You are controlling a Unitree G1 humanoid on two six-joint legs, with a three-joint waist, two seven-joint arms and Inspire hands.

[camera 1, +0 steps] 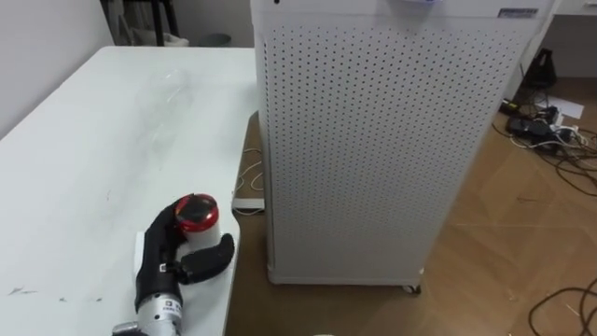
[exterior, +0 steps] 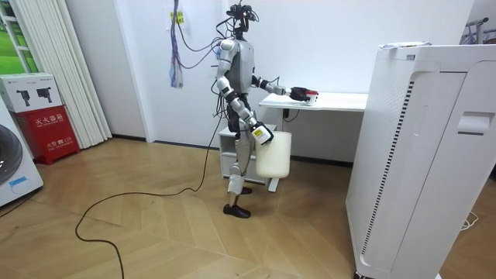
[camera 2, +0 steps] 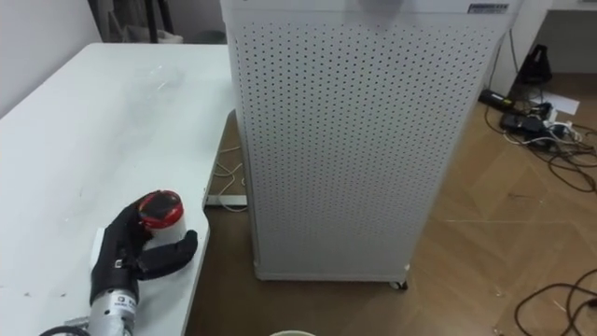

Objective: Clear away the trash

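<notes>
At the near corner of the counter (camera 1: 93, 140), just left of the one perforated white cabinet (camera 1: 373, 140), one red-capped white container (camera 1: 198, 217) is inside the still open left hand (camera 1: 163, 252). The fingers are curled over the container's far side and the thumb is open at its near side. In the room view, one white bin (exterior: 273, 155) is gripped at its rim by the right hand (exterior: 262, 133), well left of the cabinet and clear of the floor.
</notes>
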